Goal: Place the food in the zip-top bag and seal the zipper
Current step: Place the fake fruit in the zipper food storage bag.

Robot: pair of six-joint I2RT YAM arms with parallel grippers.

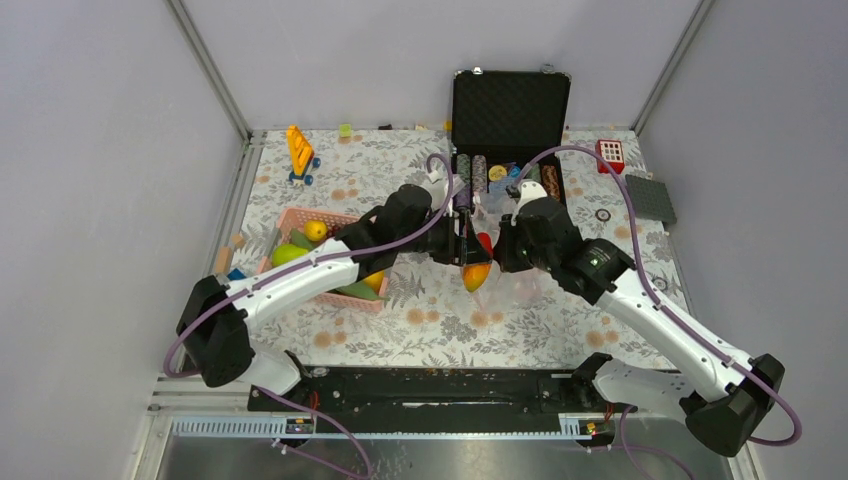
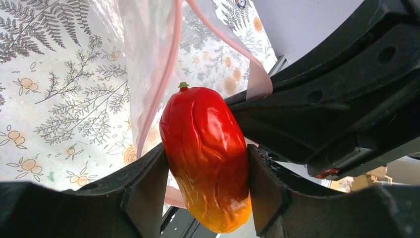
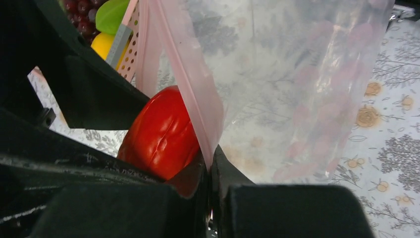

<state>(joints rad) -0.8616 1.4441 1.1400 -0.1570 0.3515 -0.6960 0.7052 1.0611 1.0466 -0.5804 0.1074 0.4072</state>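
Standing here, I can read no writing, label, brand or number on anything. The red block with white squares (image 1: 610,153), just right of the black case (image 1: 510,105), bears no legible mark, and the chips (image 1: 471,172) inside that case are too small to make out.

Lower centre: right gripper (image 3: 210,171) clamps the pink zipper (image 3: 184,74). Red mango (image 3: 159,130) lies immediately left; clear zip-top bag (image 3: 297,74) fills the upper right.
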